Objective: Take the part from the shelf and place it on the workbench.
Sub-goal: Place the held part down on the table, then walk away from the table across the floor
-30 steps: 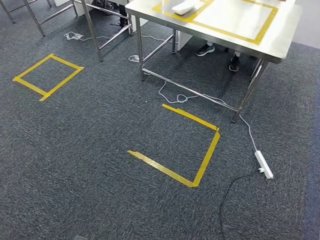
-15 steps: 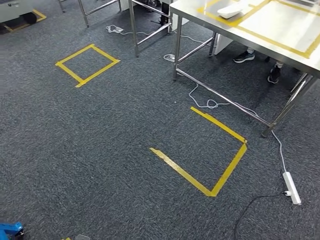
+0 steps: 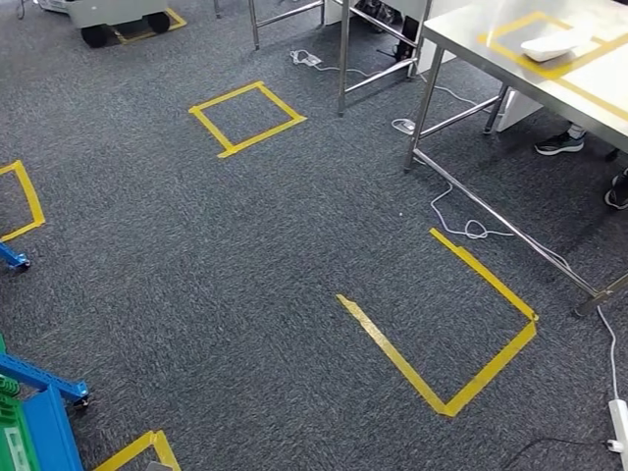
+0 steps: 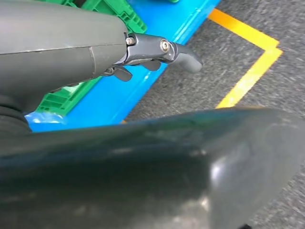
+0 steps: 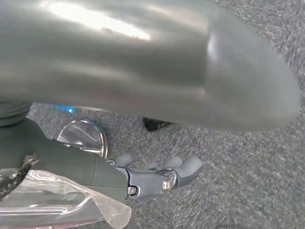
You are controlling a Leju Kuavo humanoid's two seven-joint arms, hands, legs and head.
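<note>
- Grey carpet floor [image 3: 222, 255] marked with yellow tape squares [image 3: 246, 119]; steel tabletop [image 3: 474, 44] at far right, carrying a white tray [image 3: 547, 44].
- Blue shelf [image 3: 52, 432] with a green crate [image 3: 9, 437] low at the near left, just beside the robot's left side.
- Left hand [image 4: 90, 52] hanging over the shelf's blue and green, fingers straight and apart from the thumb, holding nothing.
- Right hand [image 5: 137, 176] hanging over carpet, fingers loosely stretched out with nothing between them; clear film [image 5: 54, 200] lying beside the base of the hand, not pinched by the fingers.
- Part not made out anywhere; probably on the shelf, most of which lies beyond the head view's edge.
- Step in hand, by judgement: facing the shelf, with the pick not yet begun.
- To do it well: square up to the shelf until crate and contents sit fully in the head view, stand close without nudging the frame, and only then raise an arm.
- Heading and long axis of the part: cannot tell. Worth checking once in sight, so the fingers close across the short side, not along the length.
</note>
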